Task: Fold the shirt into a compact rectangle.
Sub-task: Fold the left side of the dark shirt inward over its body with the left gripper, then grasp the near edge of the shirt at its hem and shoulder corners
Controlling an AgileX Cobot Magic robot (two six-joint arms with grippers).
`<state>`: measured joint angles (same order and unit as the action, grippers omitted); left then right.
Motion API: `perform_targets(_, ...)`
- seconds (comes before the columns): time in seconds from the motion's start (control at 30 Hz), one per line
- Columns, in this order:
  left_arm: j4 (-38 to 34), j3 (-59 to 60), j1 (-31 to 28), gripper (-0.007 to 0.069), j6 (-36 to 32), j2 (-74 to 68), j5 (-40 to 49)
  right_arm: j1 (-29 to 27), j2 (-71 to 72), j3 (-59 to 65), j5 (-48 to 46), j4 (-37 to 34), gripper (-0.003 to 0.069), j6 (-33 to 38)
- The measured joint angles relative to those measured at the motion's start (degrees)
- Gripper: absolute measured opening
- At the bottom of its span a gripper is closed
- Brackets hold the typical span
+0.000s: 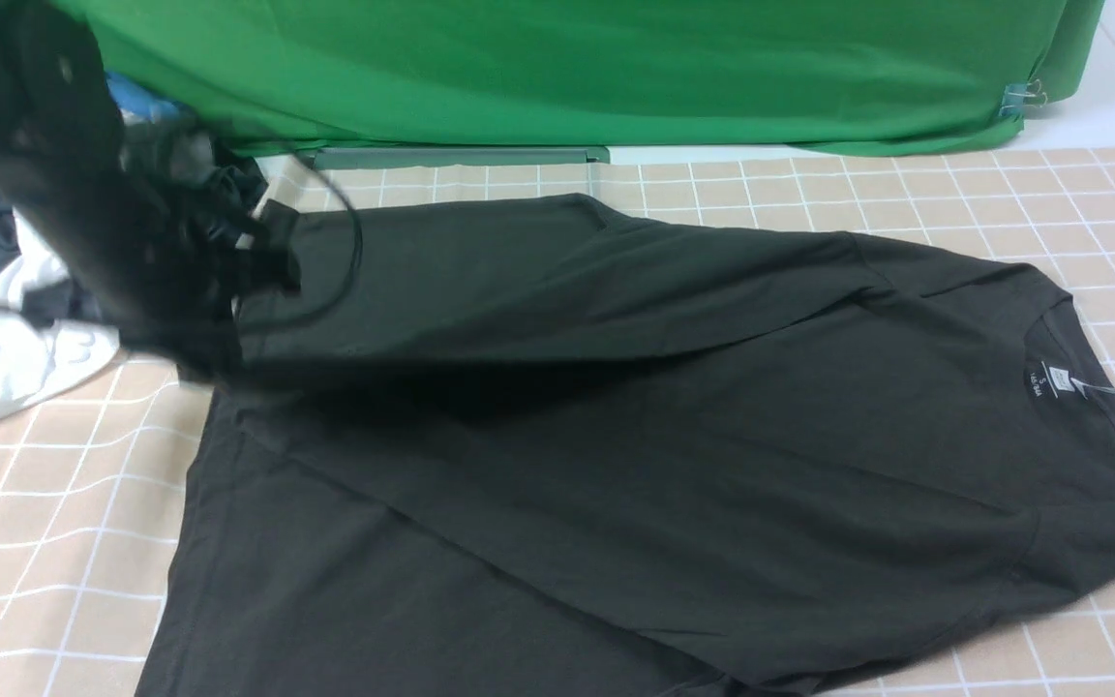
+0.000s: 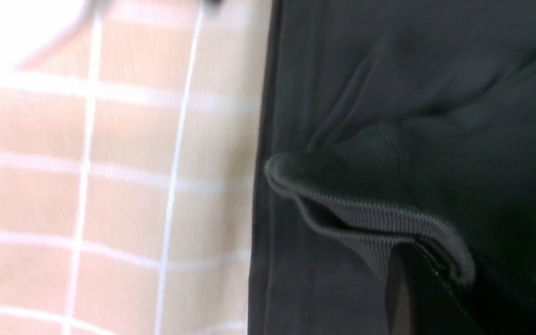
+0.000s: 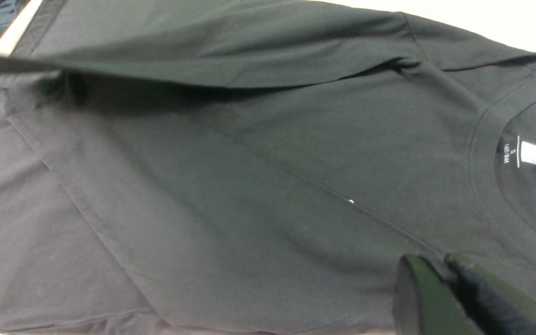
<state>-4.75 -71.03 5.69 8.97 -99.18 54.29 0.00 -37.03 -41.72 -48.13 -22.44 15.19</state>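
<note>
The black shirt (image 1: 616, 436) lies spread across the checked cloth, with its collar and small label (image 1: 1058, 379) at the right. My left gripper (image 1: 228, 290), blurred in the front view, is shut on the cuff of a folded-over sleeve. It holds that sleeve raised, so a flap hangs over the body. Up close, a ribbed edge of the shirt (image 2: 370, 223) is pinched at the left gripper (image 2: 412, 263). My right gripper (image 3: 438, 261) shows only in the right wrist view. Its fingers are shut above the shirt (image 3: 249, 186), near the collar label (image 3: 528, 153), and hold nothing.
A heap of white, blue and dark garments (image 1: 6, 329) sits at the far left, behind the left arm. A green backdrop cloth (image 1: 567, 68) hangs along the back, with a clip (image 1: 1027, 95) at its right end. The beige checked tablecloth (image 1: 54, 503) shows around the shirt.
</note>
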Motion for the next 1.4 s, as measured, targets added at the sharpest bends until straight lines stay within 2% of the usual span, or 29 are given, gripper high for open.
perform_targets(0.17, -2.7, 5.8, 0.0, 0.0057, -1.5, 0.0, -4.7, 0.0, 0.0, 0.0, 0.0, 0.0, 0.0091, 0.0)
perform_targets(0.27, -2.9, 7.0, 0.0, 0.0155, -2.6, 0.0, -6.4, 0.0, 0.0, 0.0, 0.0, 0.0, 0.0091, 0.0)
perform_targets(0.37, -2.8, 7.0, 0.0, 0.0293, -4.0, 0.0, -6.4, 0.0, 0.0, 0.0, -0.3, 0.0, 0.0091, -0.5)
perform_targets(0.4, -2.5, 7.0, 0.0, 0.0368, -5.1, 0.0, -6.2, 0.0, -0.2, -0.1, -0.8, 0.0, 0.0091, -0.7)
perform_targets(0.5, -1.0, 7.0, 0.0, 0.0495, -6.5, 0.1, -4.4, 0.0, -1.7, -1.1, -3.0, 0.1, 0.0091, -1.4)
perform_targets(0.57, 0.0, 6.9, 0.0, 0.0546, -6.6, 0.2, -3.4, 0.0, -4.0, -2.4, -5.4, 0.6, 0.0091, -1.6)
perform_targets(0.63, 1.1, 6.9, 0.0, 0.0566, -6.6, 0.7, -2.4, 0.0, -6.2, -4.0, -7.2, 1.4, 0.0091, -2.0)
perform_targets(0.73, 1.9, 6.9, 0.0, 0.0556, -7.1, 2.2, -1.2, 0.0, -10.4, -6.5, -9.8, 3.1, 0.0091, -2.7)
perform_targets(0.83, 1.6, 6.9, 0.0, 0.0487, -8.3, 5.2, 0.8, 0.0, -14.6, -8.7, -12.3, 3.9, 0.0091, -3.0)
perform_targets(0.9, 0.9, 7.6, 0.0, 0.0361, -9.6, 8.4, 2.1, 0.0, -17.6, -9.8, -13.6, 4.0, 0.0091, -3.0)
perform_targets(0.93, 0.6, 9.0, 0.0, 0.0256, -10.2, 10.7, 1.9, 0.0, -19.5, -10.1, -14.2, 4.2, 0.0091, -3.0)
perform_targets(1.03, 0.1, 13.8, 0.0, 0.0099, -10.6, 16.1, 0.7, 0.0, -22.0, -10.3, -14.7, 4.2, 0.0091, -3.0)
perform_targets(1.1, -1.3, 19.8, 0.0, 0.0031, -10.7, 21.3, 0.1, 0.0, -23.2, -10.3, -14.8, 4.3, 0.0091, -3.0)
perform_targets(1.27, -3.9, 32.2, 0.0, 0.0024, -10.7, 28.8, 0.0, 0.0, -23.8, -10.4, -12.5, 4.3, 0.0091, -3.0)
perform_targets(1.4, -2.3, 37.8, 0.0, 0.0087, -10.7, 29.7, 0.1, 0.0, -23.8, -10.4, -11.0, 4.2, 0.0091, -3.0)
